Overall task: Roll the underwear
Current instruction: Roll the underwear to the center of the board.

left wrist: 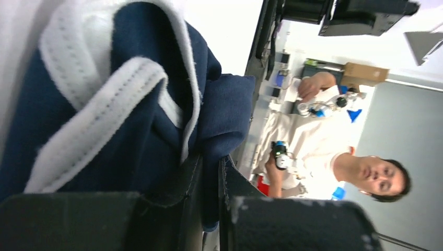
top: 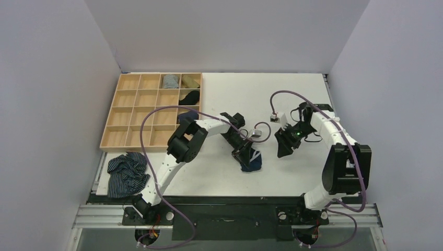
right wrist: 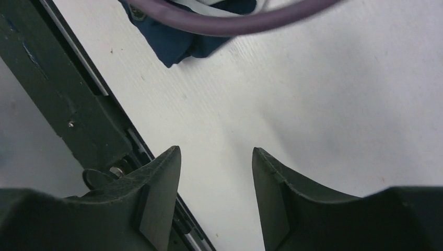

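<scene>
Nearest, just in front of the tray's [top: 141, 148] near left corner: striped garment [top: 127, 175], crumpled, partly hanging over the table's [top: 292, 94] front edge. Farther in, to the right of the tray's near right corner and apart from it: underwear [top: 252, 160], navy with white trim, bunched in a loose heap on the table, in no cell of the tray. Clamped on a fold of that heap: left gripper [left wrist: 210, 159], reaching in from the tray side, jaws together with navy cloth pinched between them, white waistband looping just beyond. Farther right from the tray, past the underwear and not touching it: right gripper [right wrist: 217, 157], jaws apart, nothing between them, only bare table below, with one navy corner and a purple cable [right wrist: 224, 21] showing at the top of the right wrist view. It does not touch the table. Farthest, inside the tray itself: black piece [top: 189, 97] in the rightmost column, second row from the back; grey roll [top: 170, 81] and olive roll [top: 190, 81] side by side in the back row's two right cells.
</scene>
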`<state>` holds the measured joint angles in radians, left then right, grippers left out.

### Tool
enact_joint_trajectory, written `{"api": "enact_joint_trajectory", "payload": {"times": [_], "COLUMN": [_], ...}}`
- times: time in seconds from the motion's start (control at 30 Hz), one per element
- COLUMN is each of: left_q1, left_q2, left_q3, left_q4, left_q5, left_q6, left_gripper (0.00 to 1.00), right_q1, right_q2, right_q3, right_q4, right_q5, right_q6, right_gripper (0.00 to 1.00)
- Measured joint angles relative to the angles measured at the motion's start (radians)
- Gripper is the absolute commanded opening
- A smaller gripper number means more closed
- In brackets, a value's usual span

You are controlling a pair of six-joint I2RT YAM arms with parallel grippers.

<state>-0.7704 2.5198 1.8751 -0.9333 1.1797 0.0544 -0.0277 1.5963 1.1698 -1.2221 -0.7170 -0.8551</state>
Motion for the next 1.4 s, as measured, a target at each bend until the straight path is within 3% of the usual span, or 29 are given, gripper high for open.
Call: {"api": "enact_joint_trajectory", "payload": {"times": [0.3, 0.63, 1.4], "left_q1": [0.013, 0.013, 0.013], "left_q2": [0.055, 0.083, 0.092], "left_q3": [0.056, 0.113, 0.125], "left_q4": [-0.04, -0.117, -0.148], "left_q5": [0.054, 0.05, 0.049], "left_q6": [-0.072, -0.033, 0.015], "left_gripper": [0.0, 0.0, 0.0], "right_q1": [0.328, 0.612, 0.699], "right_q2": [-0.188, -0.134, -0.029], "right_q3": [-0.201, -0.232, -0.235], "right_q4": [0.264, 0.46, 0.517], "right_q5": [0.154, 0.365, 0.441], "right_q6": [0.128, 0.195, 0.195], "right_gripper": [0.56, 0.61, 0.59]}}
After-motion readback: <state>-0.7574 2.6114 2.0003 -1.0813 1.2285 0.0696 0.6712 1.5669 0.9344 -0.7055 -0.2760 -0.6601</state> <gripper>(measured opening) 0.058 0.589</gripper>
